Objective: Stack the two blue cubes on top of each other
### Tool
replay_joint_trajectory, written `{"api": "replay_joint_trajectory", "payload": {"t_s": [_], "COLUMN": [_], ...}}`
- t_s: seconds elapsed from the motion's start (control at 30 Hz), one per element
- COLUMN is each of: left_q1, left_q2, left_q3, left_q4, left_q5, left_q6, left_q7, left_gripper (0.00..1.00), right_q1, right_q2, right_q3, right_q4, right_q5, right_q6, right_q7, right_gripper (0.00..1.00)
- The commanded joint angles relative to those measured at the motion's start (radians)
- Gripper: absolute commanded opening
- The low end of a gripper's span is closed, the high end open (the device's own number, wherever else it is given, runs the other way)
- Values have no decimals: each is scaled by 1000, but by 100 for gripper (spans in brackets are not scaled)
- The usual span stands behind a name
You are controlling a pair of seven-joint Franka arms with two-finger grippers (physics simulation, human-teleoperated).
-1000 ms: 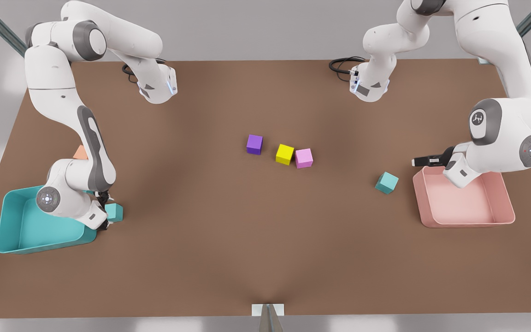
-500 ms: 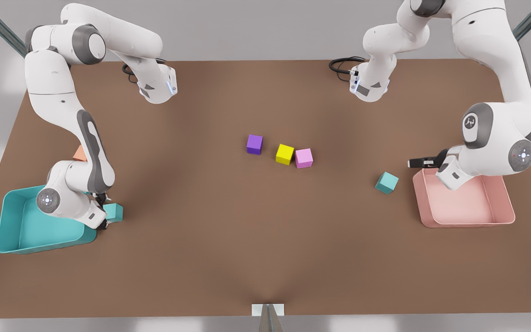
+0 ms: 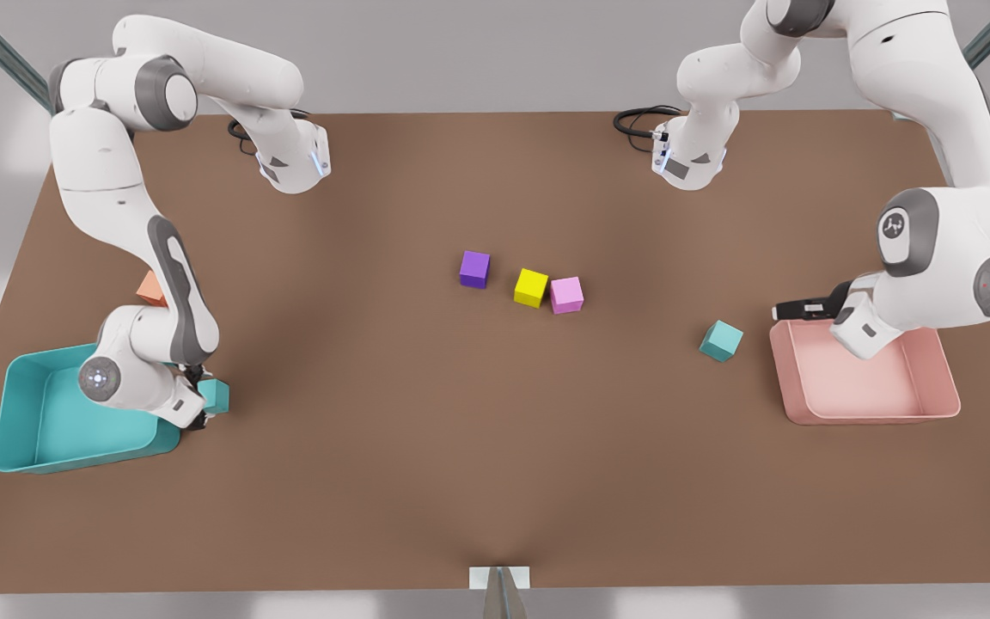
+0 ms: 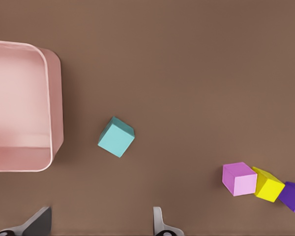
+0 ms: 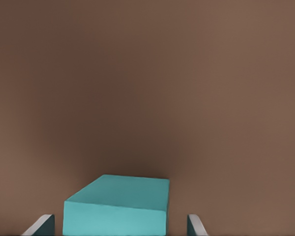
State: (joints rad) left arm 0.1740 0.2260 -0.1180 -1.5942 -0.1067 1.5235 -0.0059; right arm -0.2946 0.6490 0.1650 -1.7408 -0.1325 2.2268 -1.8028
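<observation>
The right gripper [image 3: 199, 397], beside the teal bin [image 3: 18, 438], straddles one teal cube [image 3: 216, 395] with fingers [image 5: 43, 224] apart. The left gripper [image 3: 791, 307], spread wide, hovers near the pink bin [image 3: 873, 411]; the second teal cube [image 3: 721, 340] rests just beside that bin.

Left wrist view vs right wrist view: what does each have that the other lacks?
Left wrist view, not the right: the pink bin, one blue cube lying free on the table beside it, and the pink cube, yellow cube and purple cube in a row.
Right wrist view, not the left: the other blue cube, sitting between the open fingers of the right tool with a gap on each side.
Both: the brown table and that arm's own fingertips. The left tool is also open and holds nothing.
</observation>
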Motion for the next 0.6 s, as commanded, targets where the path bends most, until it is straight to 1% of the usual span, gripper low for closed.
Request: {"api": "replay_joint_trajectory", "payload": {"t_s": [0.0, 0.3, 0.33, 0.37, 0.4, 0.43, 0.47, 0.5, 0.53, 0.57], "left_q1": [5, 8, 4, 5, 5, 4, -5, -34, -57, -61], "left_q2": [6, 12, 6, 7, 7, 7, 4, -4, -50, -48], "left_q3": [0, 0, -2, -2, -3, -9, -8, -8, -8, -6], "left_q4": [2, -4, -3, -3, -7, -16, -36, -101, -257, -329], "left_q5": [-1, 2, 4, 4, 4, 4, 5, 5, 4, 1], "left_q6": [-3, -13, -17, -16, -19, -22, -2, 82, 265, 360], "left_q7": [-22, -23, -25, -43, -49, -92, -111, -167, -413, -520], "left_gripper": [100, 100, 100, 100, 100, 100, 100, 100, 100, 100], "right_q1": [0, 0, 0, 0, 0, 0, 2, 0, 0, 0], "right_q2": [11, 41, 46, 46, 46, 44, 44, 46, 46, 44], "right_q3": [-2, -4, -4, -4, -5, -5, -4, -4, -4, -2], "right_q4": [0, 7, 9, 9, 12, 12, 15, 32, 35, 38], "right_q5": [1, 1, 1, -1, -1, -3, -1, 7, 11, 27], "right_q6": [28, 42, 42, 42, 40, 39, 37, 33, 33, 28], "right_q7": [0, 23, 25, 25, 23, 23, 25, 26, 28, 39], "right_gripper": [100, 99, 92, 83, 69, 61, 58, 57, 56, 56]}}
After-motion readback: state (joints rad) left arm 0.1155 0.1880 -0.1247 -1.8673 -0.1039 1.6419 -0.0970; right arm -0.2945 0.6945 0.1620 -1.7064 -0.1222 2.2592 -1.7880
